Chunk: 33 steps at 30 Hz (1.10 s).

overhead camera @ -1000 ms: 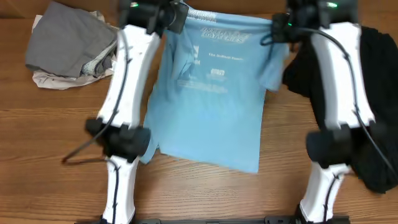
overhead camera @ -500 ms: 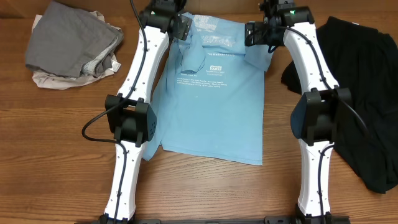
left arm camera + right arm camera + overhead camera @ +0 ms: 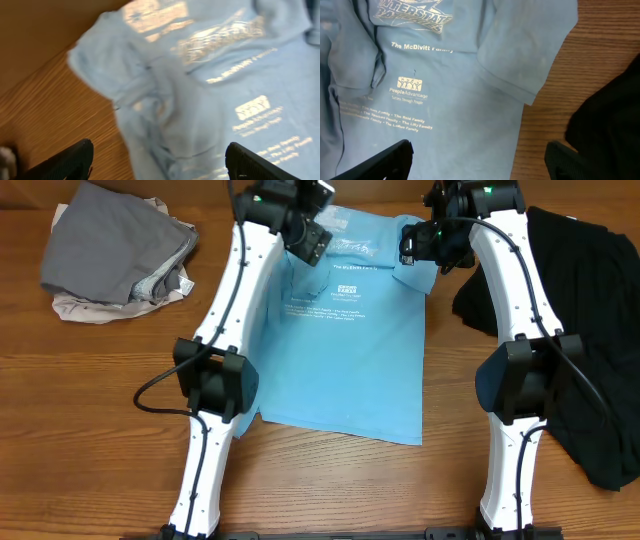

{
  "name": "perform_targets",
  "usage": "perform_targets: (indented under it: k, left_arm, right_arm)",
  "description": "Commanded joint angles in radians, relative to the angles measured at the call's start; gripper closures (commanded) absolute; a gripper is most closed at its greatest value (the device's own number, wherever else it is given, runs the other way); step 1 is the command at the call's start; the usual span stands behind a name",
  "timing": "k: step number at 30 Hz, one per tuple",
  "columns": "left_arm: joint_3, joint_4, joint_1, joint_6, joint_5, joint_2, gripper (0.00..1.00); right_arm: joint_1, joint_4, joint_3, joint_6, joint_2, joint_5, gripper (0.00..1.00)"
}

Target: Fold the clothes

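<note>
The left tool and right tool are hovering with jaws spread wide, gripping nothing, while the light blue T-shirt is lying print-up on the wooden counter directly beneath both. One short sleeve is lying ahead of the right tool, a black garment is lying off to its right, and a grey clothes pile is resting well away to the left tool's left.
</note>
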Motion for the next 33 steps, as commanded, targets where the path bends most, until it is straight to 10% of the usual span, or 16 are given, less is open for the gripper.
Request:
perform_targets:
  k: [1, 13, 24, 27, 33]
  left_arm:
    - [0.012, -0.002, -0.043, 0.055, -0.020, 0.071, 0.14]
    - [0.012, 0.027, -0.055, -0.006, -0.051, 0.185, 0.20]
    - [0.012, 0.036, -0.056, -0.101, -0.051, 0.236, 0.68]
    - [0.012, 0.047, -0.056, -0.153, -0.054, 0.236, 0.95]
    - [0.061, -0.009, -0.034, -0.258, -0.053, 0.194, 0.96]
  right_arm:
    - [-0.004, 0.005, 0.005, 0.032, -0.031, -0.009, 0.15]
    - [-0.004, 0.026, -0.001, 0.052, -0.031, -0.006, 0.16]
    - [-0.003, 0.025, -0.001, 0.052, -0.031, -0.010, 0.16]
    - [-0.003, 0.020, -0.001, 0.052, -0.031, -0.010, 0.16]
    - [-0.004, -0.041, -0.001, 0.051, -0.031, -0.045, 0.17]
